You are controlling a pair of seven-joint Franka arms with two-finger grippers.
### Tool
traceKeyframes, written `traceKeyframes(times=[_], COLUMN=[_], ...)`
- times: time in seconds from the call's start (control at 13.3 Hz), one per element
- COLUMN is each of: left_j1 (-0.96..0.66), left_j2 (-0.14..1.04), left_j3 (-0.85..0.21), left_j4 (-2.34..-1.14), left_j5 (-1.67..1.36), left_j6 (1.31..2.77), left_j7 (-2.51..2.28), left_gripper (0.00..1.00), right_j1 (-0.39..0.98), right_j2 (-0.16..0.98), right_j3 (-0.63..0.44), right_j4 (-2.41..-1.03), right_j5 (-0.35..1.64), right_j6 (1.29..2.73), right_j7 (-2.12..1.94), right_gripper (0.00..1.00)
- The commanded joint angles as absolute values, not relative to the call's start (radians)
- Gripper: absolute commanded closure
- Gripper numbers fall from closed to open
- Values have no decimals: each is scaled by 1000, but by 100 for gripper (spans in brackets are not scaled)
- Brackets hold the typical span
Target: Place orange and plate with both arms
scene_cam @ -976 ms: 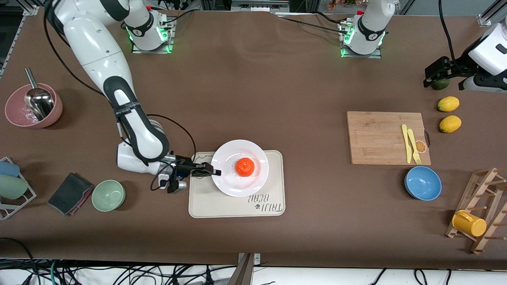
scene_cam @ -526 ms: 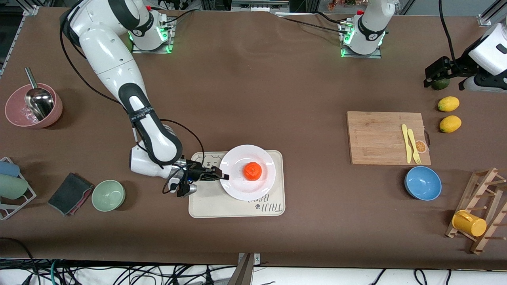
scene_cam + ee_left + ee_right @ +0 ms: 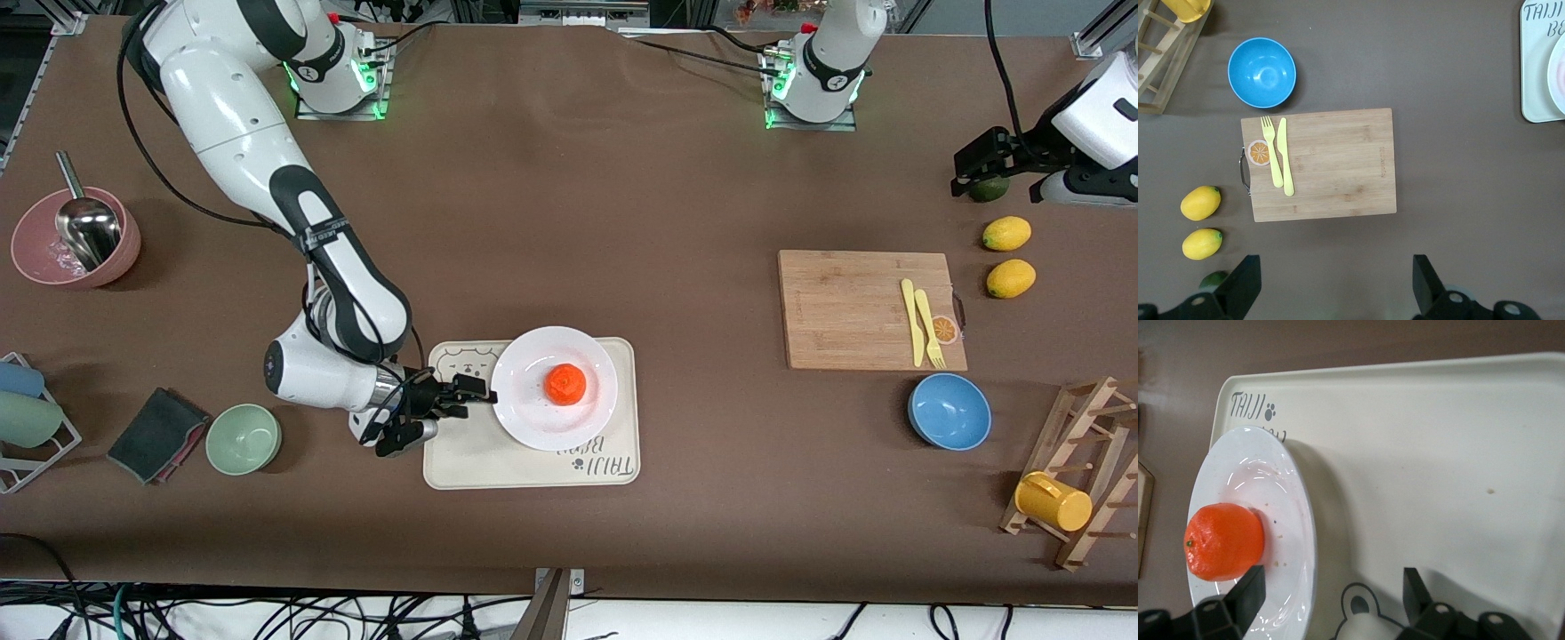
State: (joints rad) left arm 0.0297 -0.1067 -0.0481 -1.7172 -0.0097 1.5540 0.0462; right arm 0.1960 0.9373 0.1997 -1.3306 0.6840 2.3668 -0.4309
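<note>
- The plate (image 3: 524,425) lies on the cream tray (image 3: 498,464), in the lower centre of the front view. The orange (image 3: 565,384) rests in the middle of the plate and nothing touches it.
- The right gripper (image 3: 480,394) is low over the tray, just beside the plate's rim at the side toward the right arm's end of the bench. Its fingers are spread apart and hold nothing. In the right wrist view the rim runs between the two fingers.
- The left gripper (image 3: 971,173) is in the upper part of the frame, at the left arm's end of the bench, over the dark green fruit (image 3: 989,188). It is also spread wide and empty, and this arm waits.
- I judge that the placing is nearly finished and that the step in hand is to take the right gripper away cleanly.
- To do it well, the fingers should remain wide and go straight back from the rim before they rise. A finger that hooks the rim could tip the plate.
- The orange is round, so a small push to the plate may make it roll off.
- The small green bowl (image 3: 244,438) stands near the right arm, so the way back should pass above it.
</note>
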Motion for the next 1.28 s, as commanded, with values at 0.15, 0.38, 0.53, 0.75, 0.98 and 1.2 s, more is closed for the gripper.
traceKeyframes(times=[0.15,0.38,0.53,0.75,0.98,1.2], left_j1=[40,44,52,63,61,48], left_j2=[-94,-94,-94,-83,-87,-80], left_j3=[-58,-57,-51,-54,-61,-61], left_j4=[-1689,-1689,-1695,-1689,-1689,-1677], left_j5=[-29,-31,-31,-35,-35,-34], left_j6=[1549,1549,1546,1548,1542,1549], left_j7=[67,64,63,61,63,67], left_gripper=[0,0,0,0,0,0], right_j1=[193,192,192,204,201,138], right_j2=[815,734,658,548,375,192], right_j3=[195,157,94,26,12,12], right_j4=[-1341,-1344,-1341,-1341,-1409,-1523], right_j5=[360,198,148,60,-69,-71], right_j6=[2231,2085,1955,1817,1659,1559], right_j7=[-220,-155,-153,-158,-135,-42], right_gripper=[0,0,0,0,0,0])
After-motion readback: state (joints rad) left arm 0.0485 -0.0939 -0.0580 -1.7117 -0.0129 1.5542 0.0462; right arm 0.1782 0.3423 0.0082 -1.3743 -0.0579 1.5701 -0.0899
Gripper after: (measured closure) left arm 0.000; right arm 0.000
